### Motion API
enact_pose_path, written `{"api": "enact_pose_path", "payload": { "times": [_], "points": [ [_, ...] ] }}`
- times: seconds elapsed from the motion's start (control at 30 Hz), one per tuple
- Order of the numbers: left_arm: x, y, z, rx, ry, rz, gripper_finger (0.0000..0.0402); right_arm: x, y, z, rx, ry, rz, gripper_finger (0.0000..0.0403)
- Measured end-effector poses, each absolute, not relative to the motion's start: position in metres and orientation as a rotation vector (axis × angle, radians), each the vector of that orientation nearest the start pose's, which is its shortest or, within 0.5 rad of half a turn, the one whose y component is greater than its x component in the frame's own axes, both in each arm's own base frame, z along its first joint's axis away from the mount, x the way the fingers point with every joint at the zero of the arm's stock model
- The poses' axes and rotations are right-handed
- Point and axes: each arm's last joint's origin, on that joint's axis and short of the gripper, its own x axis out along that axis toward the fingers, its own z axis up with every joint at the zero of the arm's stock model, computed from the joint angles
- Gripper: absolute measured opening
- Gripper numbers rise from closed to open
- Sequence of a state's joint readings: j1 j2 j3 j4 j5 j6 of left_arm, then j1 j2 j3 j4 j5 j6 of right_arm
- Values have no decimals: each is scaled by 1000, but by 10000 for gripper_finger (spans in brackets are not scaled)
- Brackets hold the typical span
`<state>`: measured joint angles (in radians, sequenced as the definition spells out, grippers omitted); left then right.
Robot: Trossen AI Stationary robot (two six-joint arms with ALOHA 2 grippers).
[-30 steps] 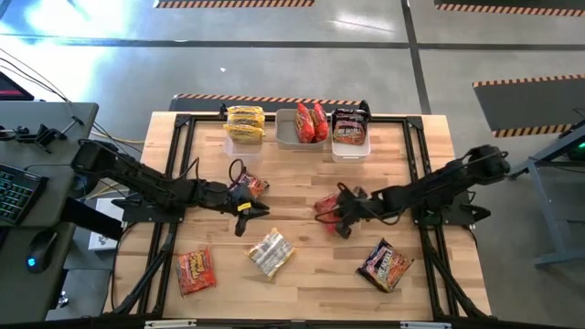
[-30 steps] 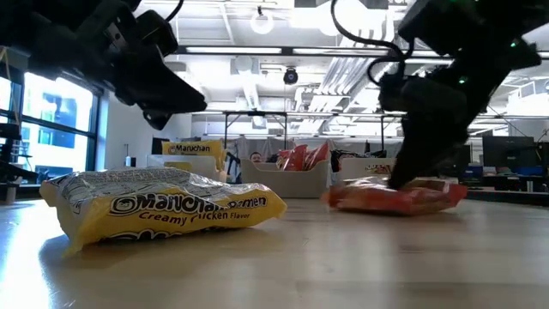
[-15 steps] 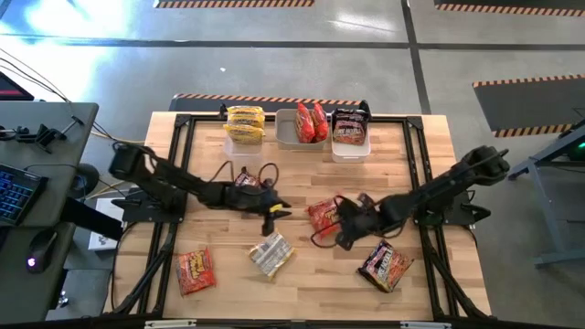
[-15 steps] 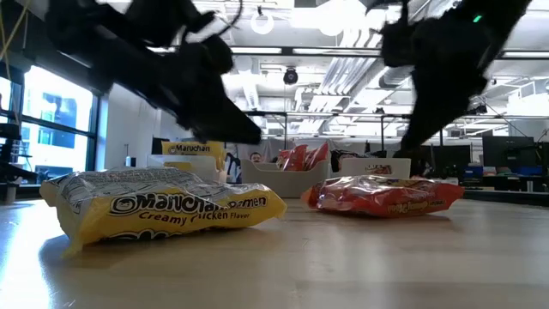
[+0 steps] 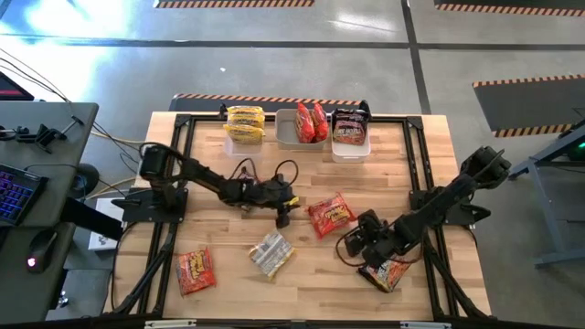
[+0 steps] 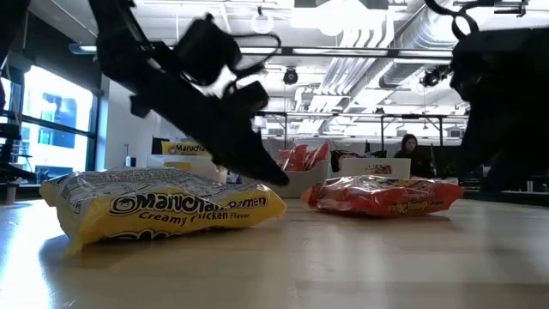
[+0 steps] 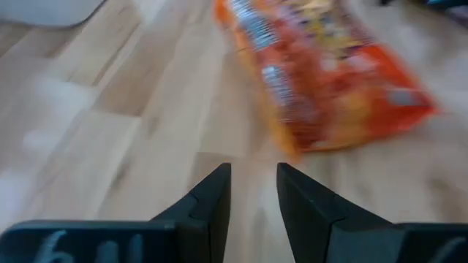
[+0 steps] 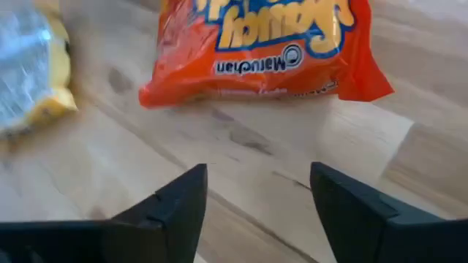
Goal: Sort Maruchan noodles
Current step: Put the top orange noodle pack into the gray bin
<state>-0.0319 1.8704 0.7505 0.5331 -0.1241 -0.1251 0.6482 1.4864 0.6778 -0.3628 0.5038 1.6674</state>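
Red-orange crinkly plastic noodle packet (image 5: 331,216) lies flat at mid-table, its long axis slanting, just ahead of my left gripper (image 5: 284,216), whose fingers stand narrowly apart and empty. My right gripper (image 5: 355,245), wide open, sits farther off above bare pale wooden tabletop (image 5: 228,274).

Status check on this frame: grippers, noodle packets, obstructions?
Left gripper open, empty, facing red-orange packet. Right gripper open, empty, near dark packet. Nothing blocking.
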Motion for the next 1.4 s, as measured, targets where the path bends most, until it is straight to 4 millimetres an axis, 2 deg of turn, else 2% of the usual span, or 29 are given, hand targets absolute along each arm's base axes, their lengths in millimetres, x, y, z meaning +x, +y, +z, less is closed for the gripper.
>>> {"api": "enact_pose_path", "payload": {
  "times": [0.1, 0.23, 0.47, 0.83, 0.97, 1.1, 1.23, 1.4],
  "points": [
    [348, -2, 101, -70, 588, 132, 104, 201, 135, 136, 936, 712, -660, 232],
    [362, -4, 94, -51, 600, 28, 104, 202, 127, 132, 935, 659, -700, 233],
    [387, -23, 83, -64, 599, -177, 103, 208, 115, 133, 928, 620, -755, 234],
    [404, -65, 105, 29, 502, -306, 62, 210, 102, 131, 912, 631, -829, 234],
    [402, -73, 107, 65, 508, -334, 47, 212, 94, 130, 909, 637, -866, 234],
    [396, -74, 125, 69, 525, -332, 26, 215, 89, 127, 886, 641, -887, 232],
    [377, -67, 135, 53, 487, -304, 3, 221, 89, 121, 850, 629, -876, 216],
    [342, -50, 135, -44, 422, -238, 2, 227, 91, 119, 808, 628, -814, 168]
  ]
}}
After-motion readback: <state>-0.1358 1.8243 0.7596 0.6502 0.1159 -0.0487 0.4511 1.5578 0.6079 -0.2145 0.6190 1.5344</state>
